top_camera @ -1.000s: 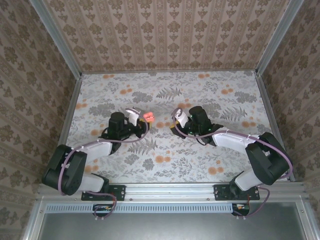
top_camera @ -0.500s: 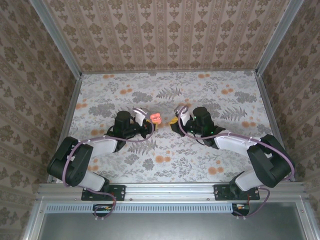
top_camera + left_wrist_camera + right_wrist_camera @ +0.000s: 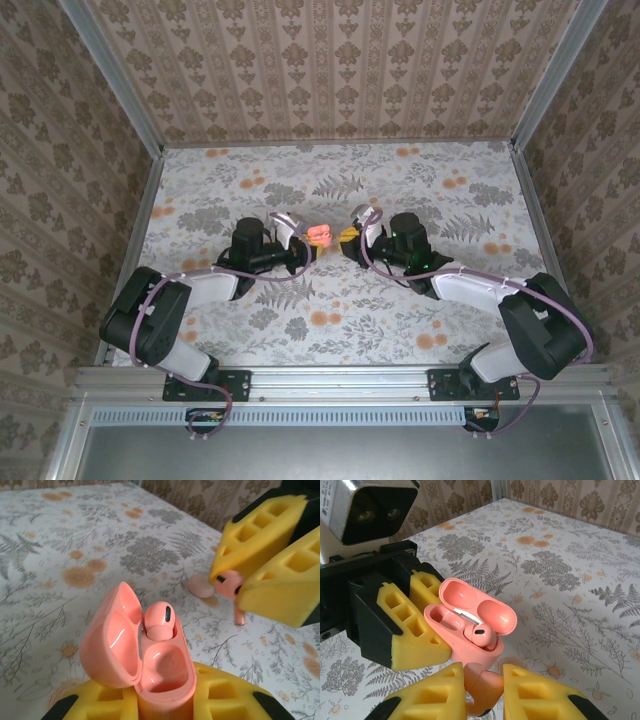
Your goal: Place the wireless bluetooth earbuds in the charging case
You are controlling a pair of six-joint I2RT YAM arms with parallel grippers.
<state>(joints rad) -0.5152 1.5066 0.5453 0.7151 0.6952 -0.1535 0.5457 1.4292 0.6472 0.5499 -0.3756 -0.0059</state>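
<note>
Left wrist view shows the left gripper (image 3: 165, 707) clamped on the open charging case (image 3: 167, 672) (one earbud (image 3: 157, 620) already seated in it), over the flowered table (image 3: 60, 540); just beside it, the right gripper (image 3: 235, 582) pinches the second earbud (image 3: 227, 586) between its yellow pads (image 3: 280, 585)

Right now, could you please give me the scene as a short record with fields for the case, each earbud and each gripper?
charging case: lid open, one slot filled, one slot empty
first earbud: seated in its slot
second earbud: close to the case, not yet in a slot
left gripper: shut on the charging case
right gripper: shut on the second earbud
table: floral print surface
</note>
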